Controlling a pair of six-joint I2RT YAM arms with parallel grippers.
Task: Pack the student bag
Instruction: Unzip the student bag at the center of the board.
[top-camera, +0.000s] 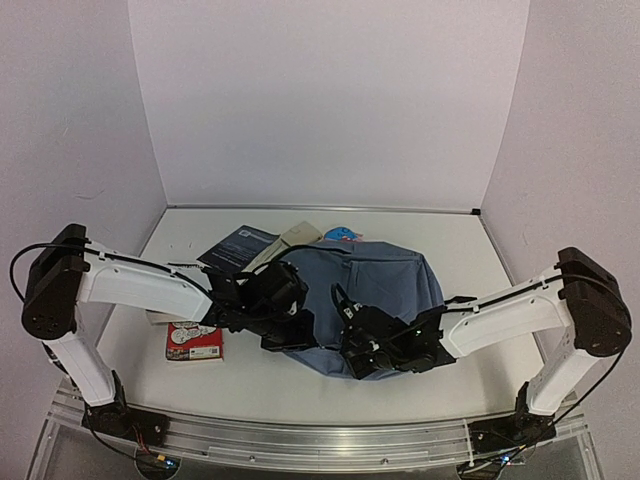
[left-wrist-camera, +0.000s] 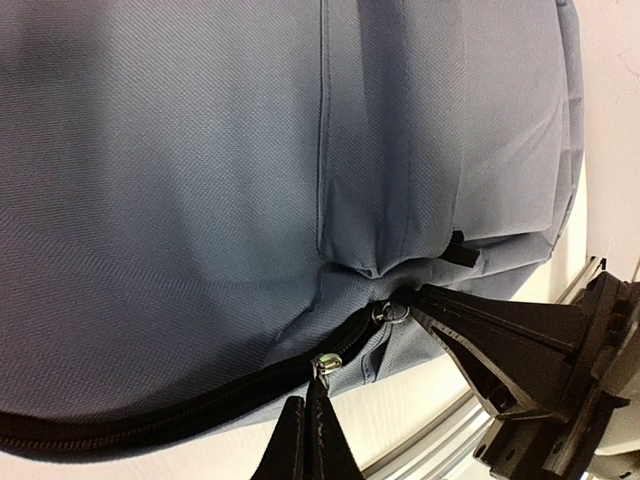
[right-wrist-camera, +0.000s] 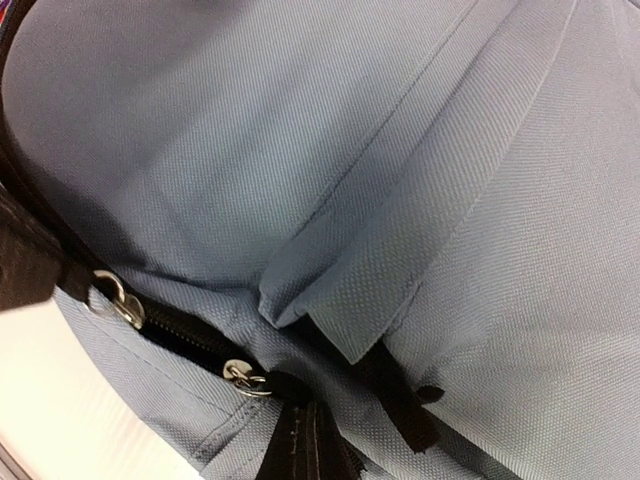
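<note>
The student bag (top-camera: 385, 285), a soft grey-blue backpack, lies in the middle of the table. Its dark main zip (left-wrist-camera: 150, 410) runs along the near edge, partly parted. My left gripper (left-wrist-camera: 318, 395) is shut on the silver pull of one zip slider (left-wrist-camera: 326, 364). Close beside it, my right gripper (right-wrist-camera: 308, 412) is shut on the black tab (right-wrist-camera: 283, 384) of the second slider (right-wrist-camera: 240, 373). In the top view the left gripper (top-camera: 305, 338) and the right gripper (top-camera: 345, 345) meet at the bag's near edge. The front pocket flap (right-wrist-camera: 370, 290) hangs just above the zip.
A dark booklet (top-camera: 236, 248), a beige flat item (top-camera: 296, 237) and a blue-and-red item (top-camera: 342, 234) lie behind the bag at the back left. A red-and-white box (top-camera: 195, 341) sits under the left arm. The table's metal rail (top-camera: 320, 440) runs along the near edge.
</note>
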